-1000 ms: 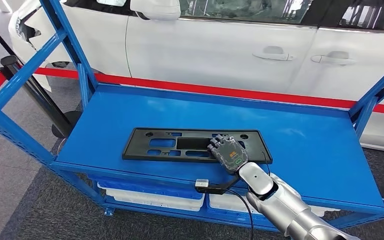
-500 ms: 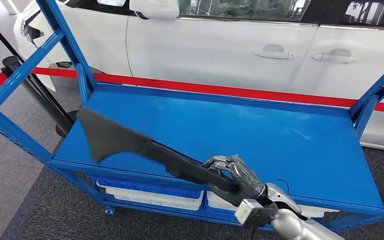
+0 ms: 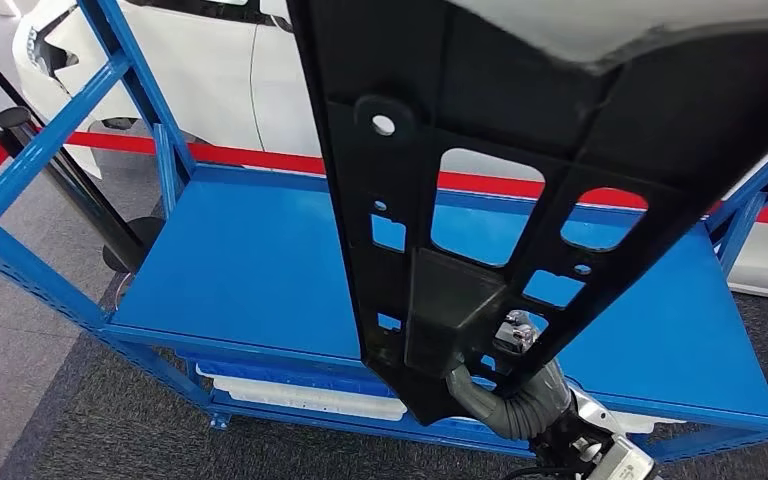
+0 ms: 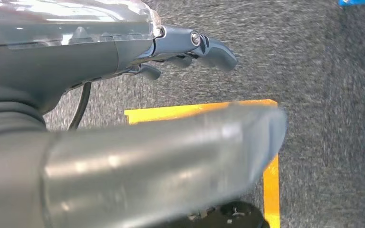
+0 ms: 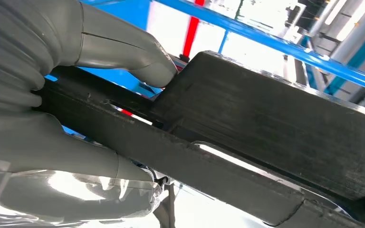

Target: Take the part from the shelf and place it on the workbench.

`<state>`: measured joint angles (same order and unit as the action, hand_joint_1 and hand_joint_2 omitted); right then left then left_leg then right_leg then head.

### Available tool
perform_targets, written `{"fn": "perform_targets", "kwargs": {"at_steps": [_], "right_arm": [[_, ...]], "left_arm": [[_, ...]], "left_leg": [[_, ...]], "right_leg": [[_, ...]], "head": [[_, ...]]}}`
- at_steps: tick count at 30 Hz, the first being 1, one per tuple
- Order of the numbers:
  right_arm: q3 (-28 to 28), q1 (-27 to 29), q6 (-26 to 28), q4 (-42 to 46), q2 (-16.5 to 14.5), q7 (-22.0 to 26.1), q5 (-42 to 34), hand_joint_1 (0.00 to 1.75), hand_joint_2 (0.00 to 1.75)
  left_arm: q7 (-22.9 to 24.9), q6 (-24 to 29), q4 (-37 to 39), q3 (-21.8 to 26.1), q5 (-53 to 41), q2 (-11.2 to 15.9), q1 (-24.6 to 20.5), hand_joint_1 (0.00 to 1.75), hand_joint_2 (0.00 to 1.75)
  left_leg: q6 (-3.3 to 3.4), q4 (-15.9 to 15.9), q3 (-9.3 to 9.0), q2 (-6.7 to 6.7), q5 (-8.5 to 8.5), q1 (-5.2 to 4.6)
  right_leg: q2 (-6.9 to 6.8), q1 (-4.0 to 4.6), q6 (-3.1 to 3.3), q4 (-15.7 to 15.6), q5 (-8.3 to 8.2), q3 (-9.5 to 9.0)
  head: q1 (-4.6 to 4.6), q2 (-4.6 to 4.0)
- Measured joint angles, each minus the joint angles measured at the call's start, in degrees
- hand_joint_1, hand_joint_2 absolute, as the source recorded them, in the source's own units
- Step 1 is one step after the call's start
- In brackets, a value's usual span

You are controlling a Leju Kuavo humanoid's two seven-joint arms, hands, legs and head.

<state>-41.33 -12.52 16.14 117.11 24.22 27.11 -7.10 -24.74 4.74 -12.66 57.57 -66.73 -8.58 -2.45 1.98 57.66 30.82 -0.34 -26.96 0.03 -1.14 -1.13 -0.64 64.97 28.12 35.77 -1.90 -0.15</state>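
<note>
The black part (image 3: 520, 170) is held up above the blue shelf (image 3: 250, 260) by the right hand (image 3: 515, 385), gripped at its lower end.

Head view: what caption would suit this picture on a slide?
The robot's right hand holds a black slotted part upright, close to the camera, above the blue shelf, with a white car behind.

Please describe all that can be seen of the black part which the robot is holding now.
The part is a long, flat black panel, plastic by its look, matte, with ribs on its face. It has rectangular cut-outs, small square openings, one round hole in a raised boss and a solid raised block near its lower end. It is lifted off the blue shelf and stands steeply, close to the head camera. The right hand grips its lower end, thumb on one face, fingers on the other.
</note>
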Motion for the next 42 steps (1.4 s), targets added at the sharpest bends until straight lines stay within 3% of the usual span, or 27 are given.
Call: {"fn": "perform_targets", "kwargs": {"at_steps": [2, 5, 7, 10, 11, 12, 13, 15, 17, 19, 22, 24, 26, 27, 28, 29, 32, 33, 34, 36, 38, 39, 41, 42], "right_arm": [[0.58, 0.22, -0.07, 0.48, -0.02, 0.31, -0.28, 1.75, 1.75], [1.48, 1.16, -0.10, 0.81, -0.04, 0.56, -1.09, 1.75, 1.75], [2.06, 1.95, -0.13, 0.85, -0.04, 0.07, -2.04, 1.75, 1.75], [3.25, 4.55, -0.85, 0.53, -0.04, -0.67, -2.92, 1.75, 1.75], [3.63, 5.79, -1.50, 0.25, -0.04, -0.52, -2.67, 1.75, 1.75], [3.98, 7.08, -2.33, -0.10, -0.04, -0.08, -2.06, 1.75, 1.75], [4.33, 8.48, -3.18, -0.47, -0.04, 0.57, -1.17, 1.75, 1.75], [5.14, 11.49, -4.93, -1.13, -0.04, 2.13, 0.97, 1.75, 1.75], [5.73, 13.49, -6.42, -1.66, -0.04, 2.90, 2.46, 1.75, 1.75], [6.13, 14.56, -7.72, -2.03, -0.05, 2.92, 3.40, 1.75, 1.75], [7.07, 17.80, -10.12, -2.73, -0.18, 3.80, 4.73, 1.75, 1.75], [7.63, 19.94, -11.87, -3.49, -0.25, 4.89, 5.19, 1.75, 1.75], [7.99, 21.22, -13.07, -4.38, -0.36, 5.63, 5.09, 1.75, 1.75], [8.21, 21.82, -13.48, -4.83, -0.43, 5.85, 4.90, 1.75, 1.75], [8.47, 22.40, -13.81, -5.25, -0.50, 6.04, 4.68, 1.75, 1.75], [8.72, 22.91, -14.05, -5.63, -0.54, 6.18, 4.52, 1.75, 1.75], [9.17, 23.66, -14.64, -6.28, -0.55, 6.67, 4.56, 1.75, 1.75], [9.26, 23.82, -14.85, -6.33, -0.56, 6.84, 4.67, 1.75, 1.75], [9.34, 23.97, -15.01, -6.35, -0.57, 6.98, 4.78, 1.75, 1.75], [9.46, 24.35, -15.10, -6.43, -0.60, 7.10, 4.88, 1.75, 1.75], [9.51, 24.54, -15.13, -6.53, -0.61, 7.11, 4.90, 1.75, 1.75], [9.53, 24.62, -15.15, -6.55, -0.61, 7.11, 4.91, 1.75, 1.75], [9.61, 24.77, -15.26, -6.62, -0.61, 7.14, 5.00, 1.75, 1.75], [9.64, 24.85, -15.39, -6.66, -0.61, 7.15, 5.07, 1.75, 1.75]], "left_arm": [[-0.31, -0.02, 0.00, 0.14, -0.16, -0.04, -0.02, 0.00, 1.75], [-0.69, 0.06, -0.01, 0.51, -0.39, -0.04, 0.02, 0.00, 1.75], [-0.77, 0.46, -0.02, 0.83, 0.10, -0.04, -0.03, 0.00, 1.75], [-0.66, 1.13, -0.02, 1.65, 1.18, -0.07, -0.07, 0.00, 1.75], [-0.53, 1.33, -0.02, 2.01, 1.42, -0.07, 0.03, 0.00, 1.75], [-0.36, 1.52, -0.02, 2.34, 1.61, -0.07, 0.17, 0.00, 1.75], [-0.17, 1.69, -0.02, 2.66, 1.68, -0.08, 0.28, 0.00, 1.75], [0.18, 1.98, -0.02, 3.24, 1.58, -0.12, 0.39, 0.00, 1.75], [0.33, 2.19, -0.02, 3.69, 1.39, -0.21, 0.39, 0.00, 1.75], [0.47, 2.27, -0.02, 3.92, 1.42, -0.33, 0.42, 0.00, 1.75], [0.79, 2.34, -0.02, 4.56, 1.57, -0.63, 0.45, 0.00, 1.75], [0.94, 2.41, -0.02, 5.08, 1.57, -0.86, 0.44, 0.00, 1.75], [1.04, 2.45, -0.02, 5.38, 1.53, -0.93, 0.42, 0.00, 1.75], [1.10, 2.44, -0.02, 5.49, 1.49, -0.96, 0.40, 0.00, 1.75], [1.14, 2.42, -0.02, 5.59, 1.44, -0.97, 0.37, 0.00, 1.75], [1.19, 2.38, -0.02, 5.67, 1.40, -0.98, 0.35, 0.00, 1.75], [1.25, 2.27, -0.02, 5.80, 1.18, -1.14, 0.28, 0.00, 1.75], [1.25, 2.23, -0.02, 5.87, 1.06, -1.21, 0.26, 0.00, 1.75], [1.24, 2.21, -0.02, 5.96, 0.96, -1.25, 0.21, 0.00, 1.75], [1.24, 2.19, -0.02, 6.13, 0.85, -1.35, 0.17, 0.00, 1.75], [1.24, 2.20, -0.02, 6.31, 0.80, -1.42, 0.18, 0.00, 1.75], [1.25, 2.20, -0.02, 6.39, 0.75, -1.42, 0.24, 0.00, 1.75], [1.25, 2.17, -0.02, 6.47, 0.55, -1.49, 0.28, 0.00, 1.75], [1.25, 2.13, -0.02, 6.48, 0.44, -1.52, 0.27, 0.00, 1.75]], "left_leg": [[-0.55, 0.23, -0.01, 0.12, -0.38, -0.24], [-1.48, 0.15, 0.07, 0.57, -0.65, -0.37], [-2.22, 1.88, 0.57, 0.70, -2.12, -0.33], [-3.01, 12.29, 5.53, 0.60, -7.32, -0.13], [-3.12, 15.43, 7.21, 0.59, -8.28, -0.08], [-3.18, 16.82, 8.08, 0.59, -8.19, -0.04], [-3.16, 16.02, 7.91, 0.58, -6.96, -0.01], [-2.79, 8.98, 4.93, 0.26, -2.61, 0.02], [-2.13, 2.68, 2.15, -0.83, -0.02, -0.08], [-1.61, 1.39, 1.71, -1.49, 0.12, -0.32], [-0.50, 0.53, 1.59, -1.06, 0.81, -0.16], [0.36, -0.08, 1.69, -0.61, 1.44, 0.07], [0.72, -0.07, 2.20, -0.08, 1.79, -0.08], [0.77, -0.02, 2.50, 0.17, 1.95, -0.15], [0.74, 0.08, 2.80, 0.38, 2.13, -0.19], [0.65, 0.23, 3.14, 0.55, 2.31, -0.20], [0.04, 0.90, 4.12, 0.92, 2.84, -0.25], [-0.27, 1.05, 4.27, 0.98, 3.03, -0.29], [-0.63, 1.18, 4.38, 1.03, 3.27, -0.33], [-1.44, 1.12, 4.51, 1.01, 3.89, -0.33], [-2.26, 2.21, 5.23, 0.83, 2.54, -0.19], [-2.58, 4.07, 5.90, 0.73, 0.44, -0.11], [-3.01, 10.45, 7.59, 0.67, -5.15, 0.09], [-3.14, 13.64, 8.11, 0.67, -7.02, 0.14]], "right_leg": [[-0.47, 0.33, 0.45, -5.45, -1.53, -2.27], [-0.10, 0.36, 0.88, -6.51, -1.22, -2.48], [0.14, 0.07, 1.34, -6.86, -1.29, -2.73], [0.18, 0.10, 1.91, -6.96, -1.14, -2.90], [0.26, 0.16, 2.02, -6.90, -1.06, -2.91], [0.36, 0.21, 2.08, -6.82, -0.96, -2.93], [0.51, 0.23, 2.08, -6.71, -0.83, -2.99], [0.80, 0.23, 1.92, -6.43, -0.57, -3.20], [1.21, 0.26, 1.52, -6.16, -0.52, -3.04], [1.64, 0.14, 0.98, -6.07, -0.77, -2.61], [1.83, 0.01, 0.16, -5.87, -0.31, -2.53], [1.64, -0.06, -0.14, -2.24, 2.92, -1.23], [1.50, -0.23, -0.34, 4.73, 7.27, 1.32], [1.47, -0.30, -0.44, 7.50, 8.52, 2.16], [1.44, -0.36, -0.54, 8.47, 8.63, 2.08], [1.39, -0.43, -0.59, 7.32, 7.71, 0.90], [0.93, -0.53, -0.51, -3.41, 3.78, -6.19], [0.83, -0.39, -0.39, -5.75, 3.17, -7.56], [0.79, -0.22, -0.25, -6.98, 3.02, -8.12], [0.95, -0.07, 0.35, -7.10, 2.35, -7.55], [0.92, -0.29, 1.13, -7.35, 1.46, -6.77], [0.88, -0.41, 1.53, -7.45, 0.92, -6.26], [0.85, -0.26, 2.02, -7.40, -0.04, -5.03], [0.85, -0.17, 2.09, -7.34, -0.50, -4.38]], "head": [[0.00, 0.00], [-0.01, 0.00], [-0.01, 0.00], [-0.01, 0.00], [-0.01, 0.00], [-0.01, 0.00], [-0.01, 0.00], [-0.01, 0.00], [-0.01, 0.00], [-0.01, 0.00], [0.00, 0.00], [0.01, 0.00], [0.00, 0.00], [0.01, 0.00], [0.00, 0.00], [0.00, 0.00], [0.00, 0.00], [0.01, 0.00], [0.00, 0.00], [0.01, 0.00], [-0.01, 0.00], [-0.01, 0.00], [-0.01, 0.00], [-0.01, 0.00]]}}
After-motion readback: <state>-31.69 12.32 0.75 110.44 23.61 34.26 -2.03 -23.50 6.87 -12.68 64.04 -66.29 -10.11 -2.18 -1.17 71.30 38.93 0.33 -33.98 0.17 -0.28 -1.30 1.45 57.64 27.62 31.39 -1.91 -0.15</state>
